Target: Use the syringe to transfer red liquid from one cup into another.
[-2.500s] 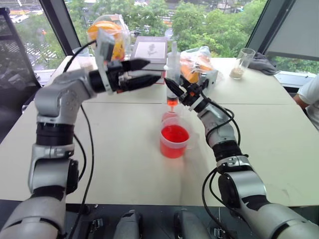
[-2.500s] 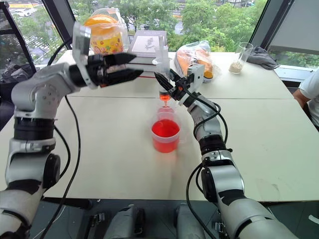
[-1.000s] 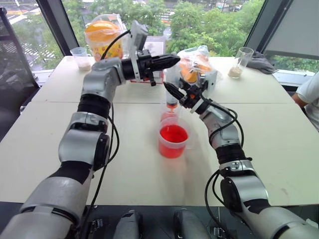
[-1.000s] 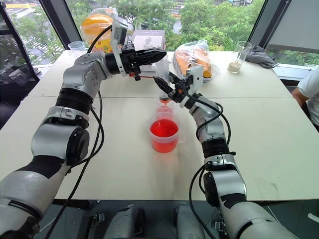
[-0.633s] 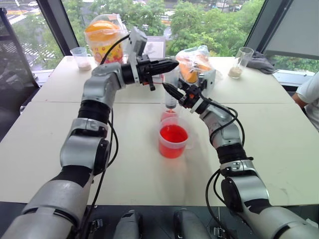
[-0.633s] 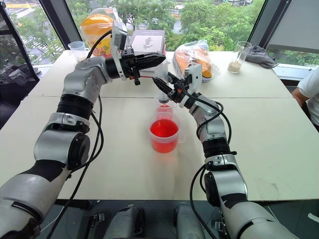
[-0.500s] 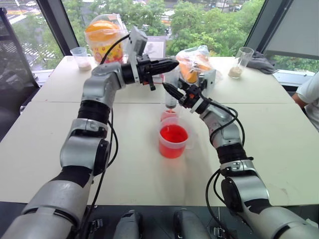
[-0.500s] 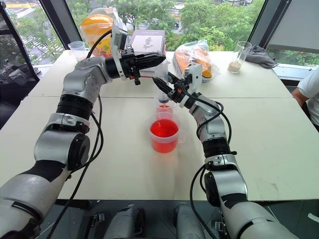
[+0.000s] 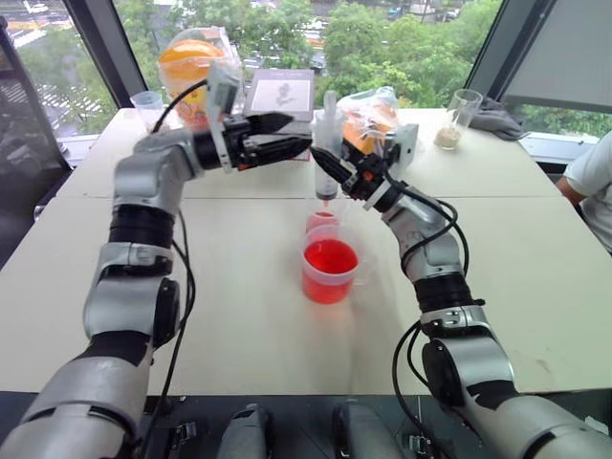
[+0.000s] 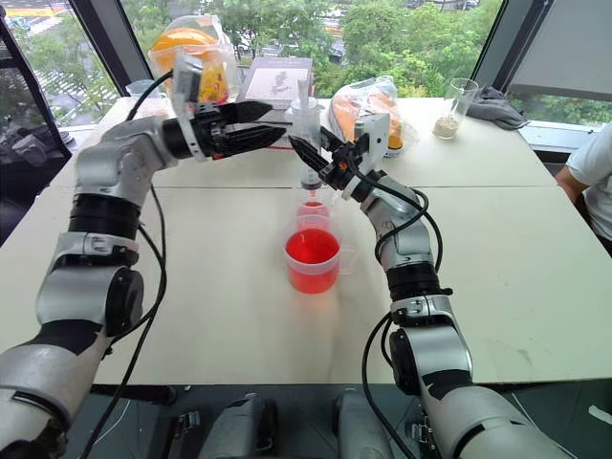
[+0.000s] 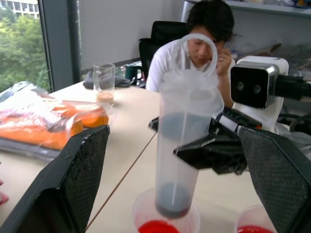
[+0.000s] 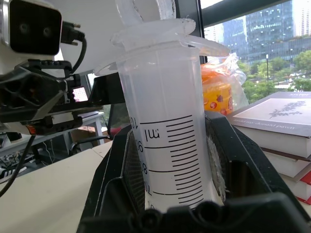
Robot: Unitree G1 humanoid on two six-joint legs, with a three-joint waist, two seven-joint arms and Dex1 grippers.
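Left eye view shows the right tool point(image 9: 328, 170) clamping the syringe point(image 9: 328, 143) upright over the narrow cup point(image 9: 321, 222), left tool point(image 9: 287, 134) spread wide beside it; the wide cup point(image 9: 329, 270) remains mostly full.

I see the syringe point(image 9: 328, 143) standing upright above the surface, a large clear plastic barrel with black printed graduations and a ring-shaped plunger handle at the top. Its small orange-red tip points straight down over the narrower cup point(image 9: 321, 221). The barrel looks mostly clear. That narrower cup is slim clear plastic with only a little red liquid point(image 11: 156, 226) at its bottom, and it stands upright just behind the wider cup point(image 9: 329, 271). The wider cup is squat, clear, with a rolled rim, upright on the surface, and glows bright translucent red-orange. The two cups stand very close together; I cannot tell whether they touch.
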